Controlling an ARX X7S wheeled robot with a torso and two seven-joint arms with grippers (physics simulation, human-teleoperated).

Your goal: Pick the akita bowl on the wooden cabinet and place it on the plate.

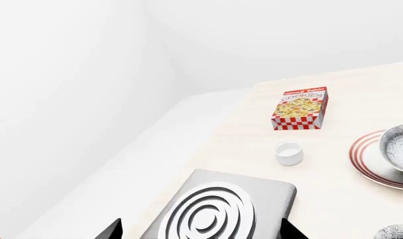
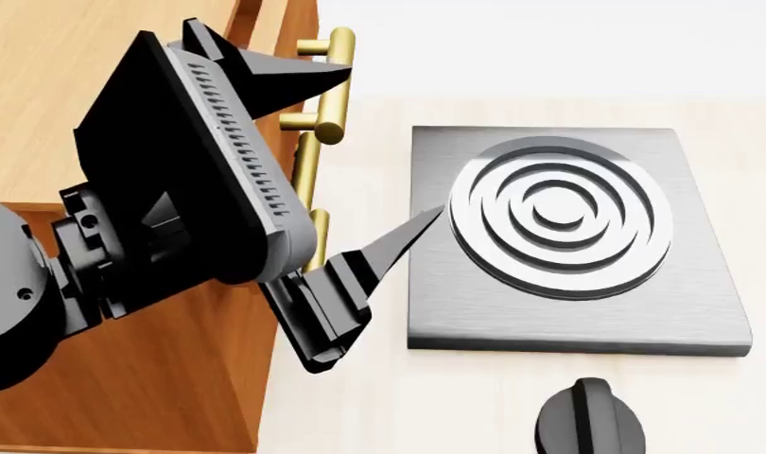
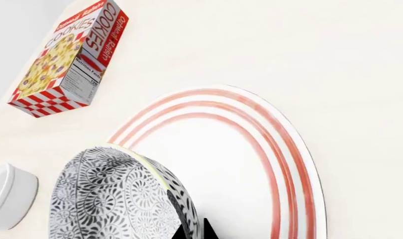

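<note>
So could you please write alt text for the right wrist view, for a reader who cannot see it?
A patterned bowl is over a red-ringed white plate, at its edge, on a pale counter. A cookie box lies beyond, and a white cup sits beside the bowl.

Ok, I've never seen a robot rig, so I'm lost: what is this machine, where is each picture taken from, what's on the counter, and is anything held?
It is a simulated robot with two arms. The head view looks down from its head: the big black shape is its left gripper, fingers apart and empty, beside the wooden cabinet and a hotplate. The other two pictures come from cameras near each wrist. On the pale counter lie a cookie box, a small white cup and the plate. The akita bowl is at the plate, with the right gripper at its rim; whether it grips is unclear. A twin bowl peeks in nearby.
</note>
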